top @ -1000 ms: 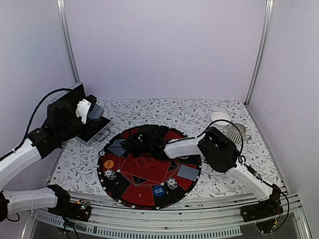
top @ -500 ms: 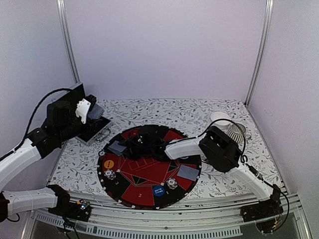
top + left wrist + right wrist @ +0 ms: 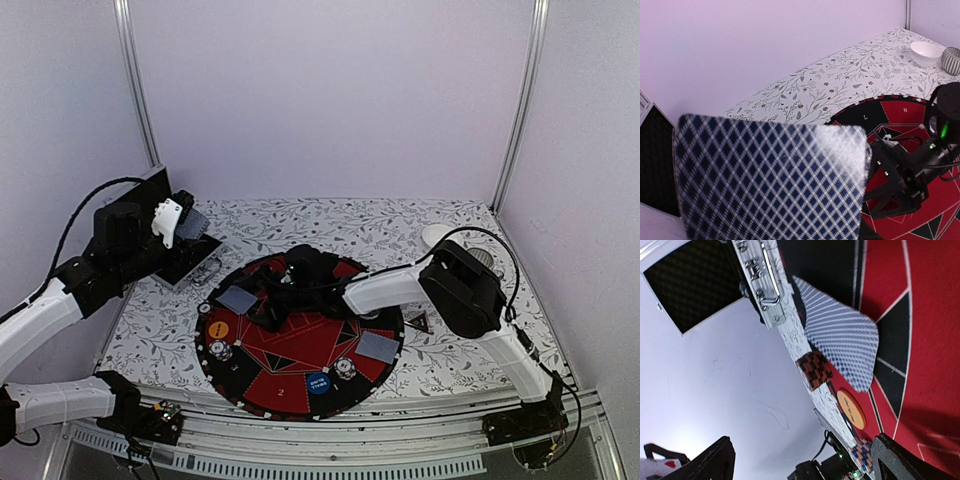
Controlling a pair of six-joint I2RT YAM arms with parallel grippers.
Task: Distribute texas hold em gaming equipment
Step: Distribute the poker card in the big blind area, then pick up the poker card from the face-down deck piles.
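We found the right gripper [image 3: 272, 303] released, open over the mat [image 3: 300, 345]; a card [image 3: 237, 299] lay at the mat's far left. The left gripper [image 3: 178, 225], raised far left, grasped a deck of cards.

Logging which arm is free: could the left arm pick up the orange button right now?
Probably not. The left gripper is shut on cards, up by the case. The orange button lies uncovered at the mat's left edge, so only the full grip stands in the way.
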